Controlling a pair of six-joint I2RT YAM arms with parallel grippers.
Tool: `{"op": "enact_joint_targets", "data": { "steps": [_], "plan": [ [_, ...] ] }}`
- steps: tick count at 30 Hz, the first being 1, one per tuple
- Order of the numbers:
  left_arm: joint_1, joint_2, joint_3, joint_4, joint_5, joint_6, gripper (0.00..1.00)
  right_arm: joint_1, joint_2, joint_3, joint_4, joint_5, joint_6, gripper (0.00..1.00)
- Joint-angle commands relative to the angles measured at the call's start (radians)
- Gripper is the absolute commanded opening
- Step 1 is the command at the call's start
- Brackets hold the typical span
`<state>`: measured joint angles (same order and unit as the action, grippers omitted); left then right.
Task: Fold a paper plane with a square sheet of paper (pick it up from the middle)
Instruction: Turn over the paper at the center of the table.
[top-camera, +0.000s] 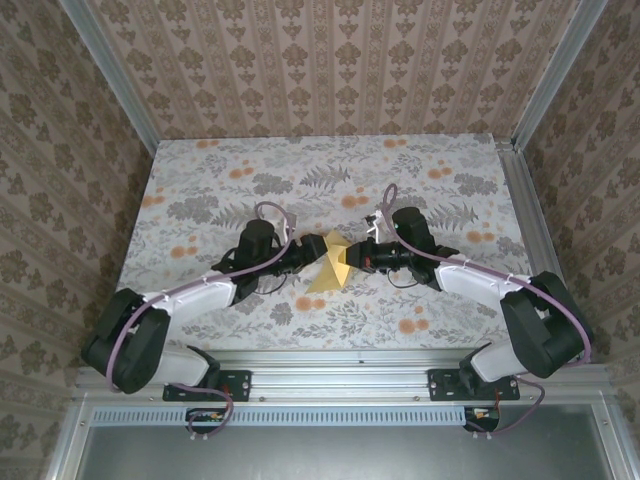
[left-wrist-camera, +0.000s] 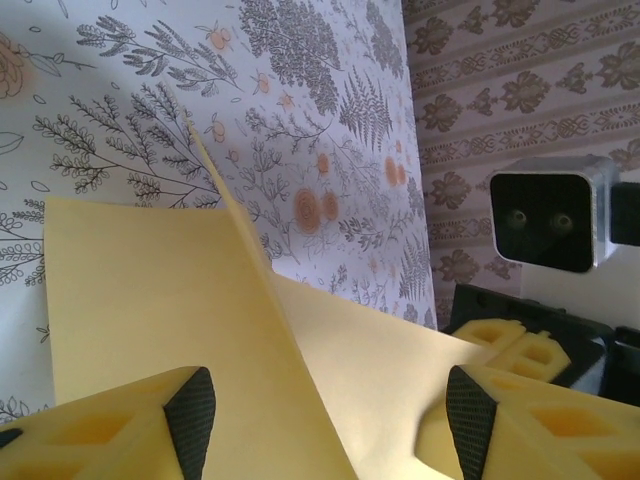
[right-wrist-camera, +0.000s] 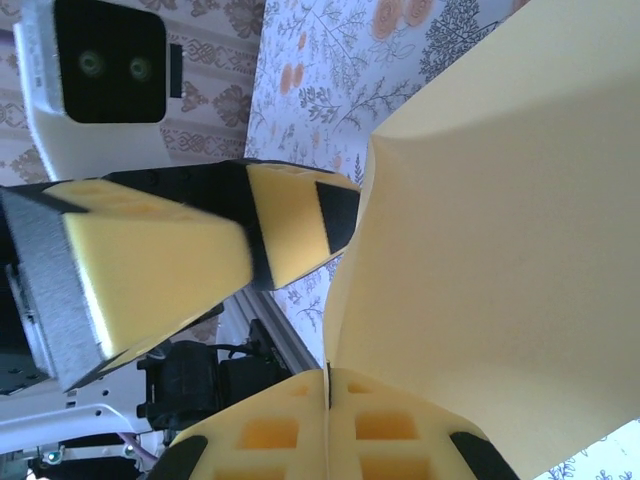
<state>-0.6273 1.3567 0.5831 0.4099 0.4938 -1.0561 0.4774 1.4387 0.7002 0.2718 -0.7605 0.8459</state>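
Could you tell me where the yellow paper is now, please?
The yellow paper sits folded mid-table in the top view, between the left gripper and the right gripper, which pinches it.

Paper (top-camera: 330, 262) sits mid-table (top-camera: 200, 190), between my claws: left claw (top-camera: 304, 256) at its left edge, right claw (top-camera: 359, 256) at its right edge, both pointing inward.

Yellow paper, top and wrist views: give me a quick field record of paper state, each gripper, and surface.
sheet of paper: mustard yellow, partly folded, one crease standing up, mid-table between the arms
left gripper: open, fingers either side of the raised crease
right gripper: shut on the sheet's edge
table: floral print
plane shape: not yet formed
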Motion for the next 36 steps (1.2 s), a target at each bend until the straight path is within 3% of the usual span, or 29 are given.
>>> {"op": "enact_joint_targets", "data": {
  "steps": [1, 16, 36],
  "plan": [
    [-0.010, 0.024, 0.026, 0.058, 0.015, -0.035, 0.64, -0.005, -0.034, -0.007, 0.042, -0.036, 0.021, 0.00],
    [-0.029, 0.065, 0.090, 0.060, 0.030, -0.032, 0.37, -0.005, -0.021, -0.020, 0.081, -0.048, 0.035, 0.00],
    [-0.028, 0.062, 0.106, -0.001, 0.041, 0.009, 0.19, -0.031, -0.021, -0.044, 0.099, -0.045, 0.052, 0.00]
  ]
}}
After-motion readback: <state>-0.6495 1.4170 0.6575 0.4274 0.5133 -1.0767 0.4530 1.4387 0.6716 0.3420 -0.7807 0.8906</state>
